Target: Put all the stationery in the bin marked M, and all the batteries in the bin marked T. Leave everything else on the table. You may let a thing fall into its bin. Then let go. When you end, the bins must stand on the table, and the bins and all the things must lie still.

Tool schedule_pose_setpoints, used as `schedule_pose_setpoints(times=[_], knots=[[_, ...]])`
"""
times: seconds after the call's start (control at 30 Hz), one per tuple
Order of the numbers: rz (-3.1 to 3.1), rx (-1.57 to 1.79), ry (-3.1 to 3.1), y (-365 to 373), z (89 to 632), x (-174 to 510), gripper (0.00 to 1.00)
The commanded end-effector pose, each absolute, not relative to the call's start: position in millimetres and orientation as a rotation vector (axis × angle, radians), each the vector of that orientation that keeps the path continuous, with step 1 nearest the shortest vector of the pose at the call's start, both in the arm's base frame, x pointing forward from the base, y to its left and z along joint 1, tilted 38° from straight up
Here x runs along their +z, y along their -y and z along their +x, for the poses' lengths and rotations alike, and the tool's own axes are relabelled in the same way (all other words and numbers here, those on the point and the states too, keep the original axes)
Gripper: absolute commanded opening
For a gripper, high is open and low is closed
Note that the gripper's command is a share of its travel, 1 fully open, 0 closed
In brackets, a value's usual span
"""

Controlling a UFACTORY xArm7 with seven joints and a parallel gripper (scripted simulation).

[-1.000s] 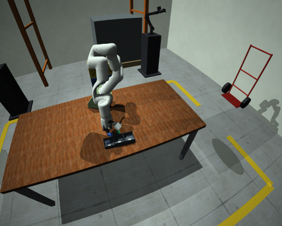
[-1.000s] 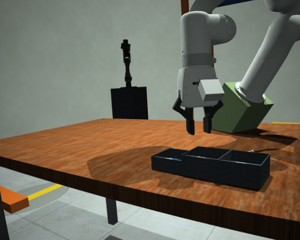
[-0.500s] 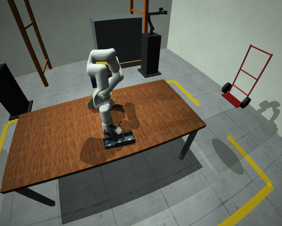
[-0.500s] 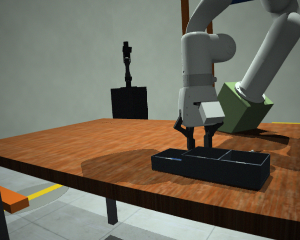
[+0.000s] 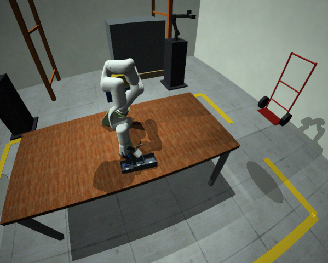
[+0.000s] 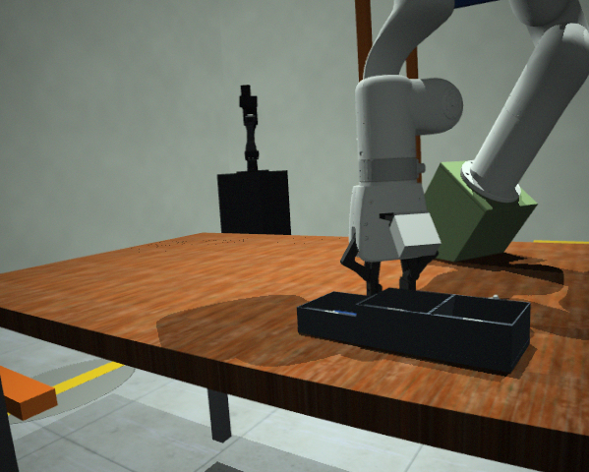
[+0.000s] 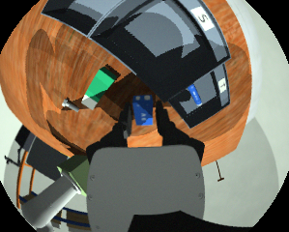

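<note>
Blue rectangular battery with two terminals (image 7: pixel 143 110): standing between fingers | black claw (image 5: pixel 128 155) (image 6: pixel 391 284) (image 7: pixel 143 108): hovering partly open, gripping nothing | small blue cylinder (image 7: pixel 194 95): lying inside T bin (image 7: pixel 221 107)

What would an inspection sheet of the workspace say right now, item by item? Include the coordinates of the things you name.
Surface: wooden table (image 5: pixel 73 158) (image 6: pixel 182 284), shadows across it.
Job's things: blue block-shaped battery (image 7: pixel 143 116) between the open fingers, not gripped; blue cylinder (image 7: pixel 194 95) in the bin marked T (image 7: pixel 222 86); green-and-white eraser beside the bins; the M label cannot be made out.
Clutter: a metal bolt-like piece (image 7: pixel 71 104) beside the bins.
Gripper (image 6: pixel 389 292) (image 7: pixel 143 108): open, pointing down.
Cables: nothing seen.
Surroundings: red hand truck (image 5: pixel 289 82) by the wall.
</note>
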State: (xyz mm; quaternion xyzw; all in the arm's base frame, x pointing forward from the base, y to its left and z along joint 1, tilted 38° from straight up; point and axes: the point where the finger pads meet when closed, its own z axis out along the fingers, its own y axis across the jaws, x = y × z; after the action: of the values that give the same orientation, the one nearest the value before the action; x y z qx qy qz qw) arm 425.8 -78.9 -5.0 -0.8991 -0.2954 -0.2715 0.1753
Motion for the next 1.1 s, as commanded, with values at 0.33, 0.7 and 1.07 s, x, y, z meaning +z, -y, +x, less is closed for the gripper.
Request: schedule_pose_setpoints(times=[0.33, 0.7, 1.07], knots=[[-2.550, -0.771, 0.836, 79.3, 426.7, -5.7, 0.42], [-2.550, -0.771, 0.836, 79.3, 426.7, -5.7, 0.00], [-2.550, -0.772, 0.836, 79.4, 426.8, -5.7, 0.00]])
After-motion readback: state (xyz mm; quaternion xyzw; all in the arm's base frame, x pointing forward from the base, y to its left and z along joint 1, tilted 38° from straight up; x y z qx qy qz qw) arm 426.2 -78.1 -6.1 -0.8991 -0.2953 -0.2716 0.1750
